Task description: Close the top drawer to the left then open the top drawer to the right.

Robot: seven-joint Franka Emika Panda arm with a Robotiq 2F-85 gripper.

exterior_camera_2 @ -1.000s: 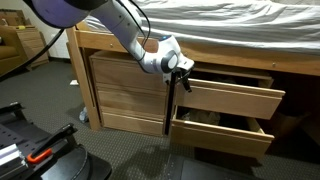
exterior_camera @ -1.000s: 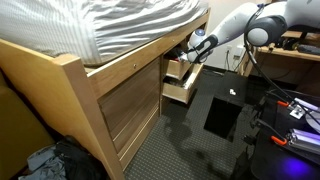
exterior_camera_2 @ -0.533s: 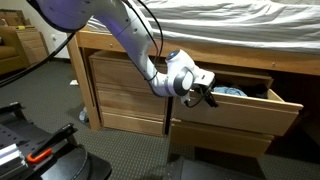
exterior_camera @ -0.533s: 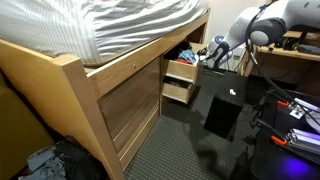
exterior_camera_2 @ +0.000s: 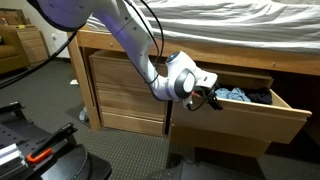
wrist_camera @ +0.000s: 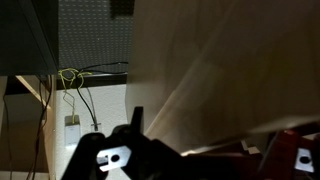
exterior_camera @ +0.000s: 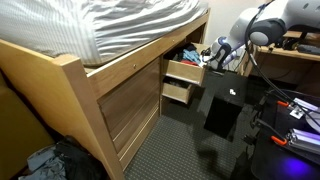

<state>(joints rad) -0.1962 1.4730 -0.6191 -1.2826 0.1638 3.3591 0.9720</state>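
Now gripper at top drawer to the right rim (jaws open).

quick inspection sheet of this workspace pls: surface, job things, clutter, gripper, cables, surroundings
surface: dark carpet floor.
job's things: top drawer to the right stands far out, blue cloth inside; top drawer to the left looks shut.
clutter: black box on the floor; clothes heap by the bed's corner; lower drawer partly out.
gripper: gripper at the open drawer's front edge; fully open.
cables: black cables in an exterior view; thin pale cables in the wrist view.
surroundings: wooden bed with striped mattress.
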